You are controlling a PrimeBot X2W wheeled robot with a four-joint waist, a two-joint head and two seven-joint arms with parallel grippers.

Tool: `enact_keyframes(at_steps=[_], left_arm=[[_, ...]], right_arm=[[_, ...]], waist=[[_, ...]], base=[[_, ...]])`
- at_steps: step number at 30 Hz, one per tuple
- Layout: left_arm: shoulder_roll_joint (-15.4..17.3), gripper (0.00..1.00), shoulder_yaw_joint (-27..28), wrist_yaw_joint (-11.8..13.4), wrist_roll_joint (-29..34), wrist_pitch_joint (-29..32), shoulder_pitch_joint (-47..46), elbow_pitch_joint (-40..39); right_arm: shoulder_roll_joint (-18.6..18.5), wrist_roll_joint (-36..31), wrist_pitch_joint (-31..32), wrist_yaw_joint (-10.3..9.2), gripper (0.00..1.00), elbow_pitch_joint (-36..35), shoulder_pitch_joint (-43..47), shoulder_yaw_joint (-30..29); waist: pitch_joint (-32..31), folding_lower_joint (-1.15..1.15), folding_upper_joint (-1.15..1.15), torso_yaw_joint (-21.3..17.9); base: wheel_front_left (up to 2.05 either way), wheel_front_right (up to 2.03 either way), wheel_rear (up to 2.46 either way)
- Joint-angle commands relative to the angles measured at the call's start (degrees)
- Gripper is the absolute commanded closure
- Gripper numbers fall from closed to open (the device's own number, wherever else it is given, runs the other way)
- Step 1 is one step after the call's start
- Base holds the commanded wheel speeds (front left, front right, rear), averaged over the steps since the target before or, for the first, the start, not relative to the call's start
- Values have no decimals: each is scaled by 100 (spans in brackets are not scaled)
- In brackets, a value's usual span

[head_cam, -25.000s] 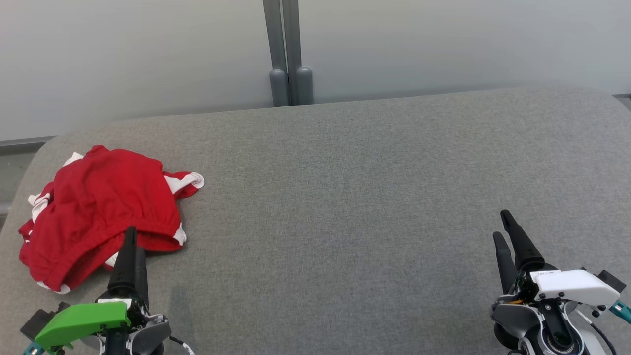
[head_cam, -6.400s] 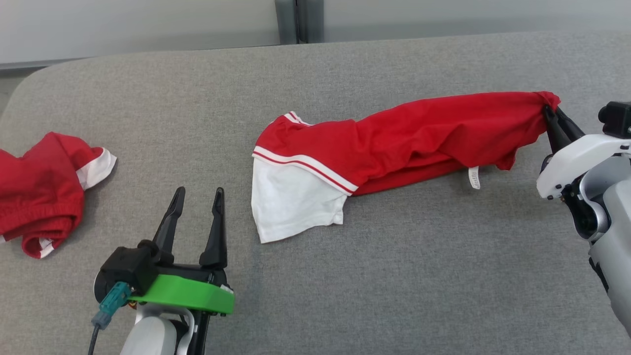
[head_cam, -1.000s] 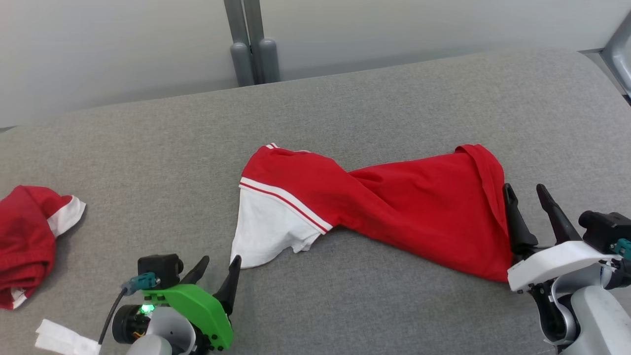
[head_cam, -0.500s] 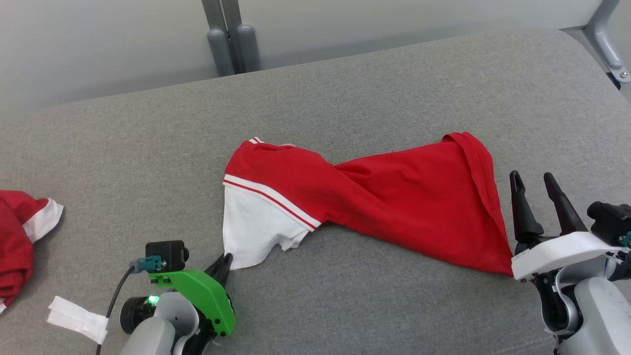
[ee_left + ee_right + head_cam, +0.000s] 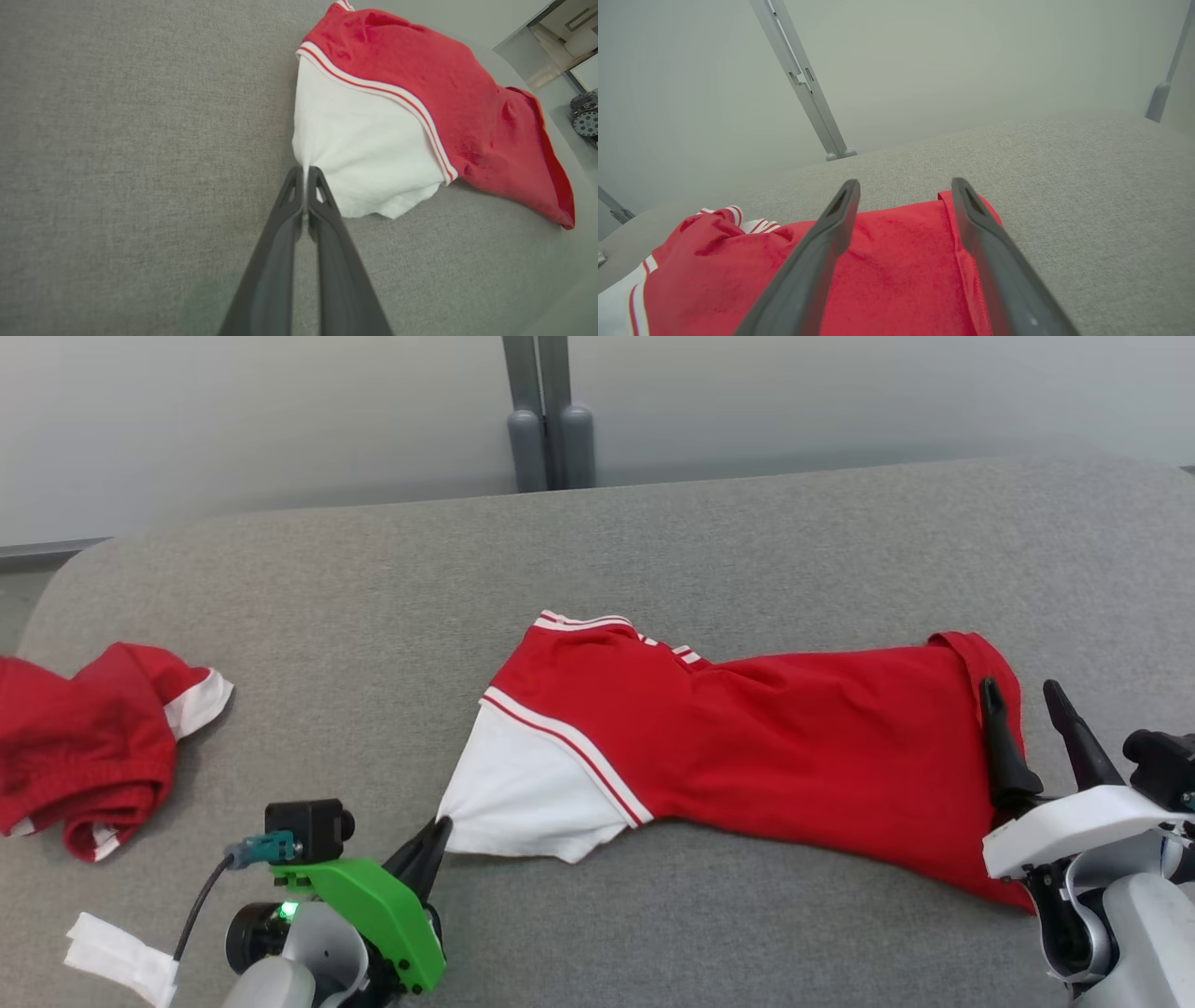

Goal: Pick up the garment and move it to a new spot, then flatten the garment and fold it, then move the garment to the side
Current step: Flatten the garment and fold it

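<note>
Quick count for you: two garments, two grippers, one white scrap [image 5: 121, 947] lying at the lower left, and a pair of grey posts [image 5: 551, 429] at top centre behind the grey worktop [image 5: 373, 616].

The garment [image 5: 794, 756] you care about, the red one with the white panel, lies in the middle to right of the head view. Its long axis runs left to right across the frame, dipping a bit toward the lower right. The white end points to the lower left and gets pulled into a small peak; the red hemmed end faces right. The second garment [image 5: 89, 742], also red with white trim, sits bunched at the left edge, well apart from the first.

Your left gripper [image 5: 437, 831], the one with the green cover, sits low at the lower left, its fingers angled up and to the right. Its jaws are clenched on the very corner of the white panel; the left wrist view [image 5: 304, 170] shows the tips pinched together with cloth between them.

Your right gripper [image 5: 1019, 686], with the white cover, is at the lower right, fingers pointing up the frame. Its jaws are spread wide and grasp nothing. In the right wrist view [image 5: 906, 183] they straddle the red hem, one finger over the cloth and one along its edge. Can't tell whether they touch the fabric.
</note>
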Motion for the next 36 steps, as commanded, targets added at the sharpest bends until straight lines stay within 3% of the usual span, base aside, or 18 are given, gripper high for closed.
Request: enact_keyframes(at_steps=[1, 9, 20, 21, 23, 30, 36], left_arm=[[80, 100, 5, 41, -102, 99, 171, -174], [561, 100, 167, 531, -203, 658, 1129, -1370], [753, 100, 188, 911, -321, 980, 1850, -1941], [756, 77, 198, 929, -286, 938, 1853, -1970], [731, 0, 229, 945, -230, 813, 1796, -2034], [618, 0, 440, 950, 146, -131, 1468, -2158], [564, 0, 577, 912, 726, -1333, 1193, -2176]], right_arm=[[-29, -9, 32, 2, 0, -7, 97, 2], [12, -95, 141, 2, 0, -13, 156, -22], [10, -193, 230, 2, 0, -52, 139, -29], [6, -197, 234, 2, 0, -48, 137, -24], [4, -201, 230, 2, 0, -25, 129, -3], [125, -213, 143, 2, 0, -37, 103, 104], [214, -219, -43, 2, 0, -61, 200, 176]], waist=[[-146, 0, 0, 357], [-126, 0, 0, 746], [-35, 0, 0, 838], [-34, 0, 0, 832], [-46, 0, 0, 807], [-140, 0, 0, 578], [-218, 0, 0, 305]], base=[[0, 0, 0], [0, 0, 0], [0, 0, 0], [0, 0, 0], [0, 0, 0], [0, 0, 0], [0, 0, 0]])
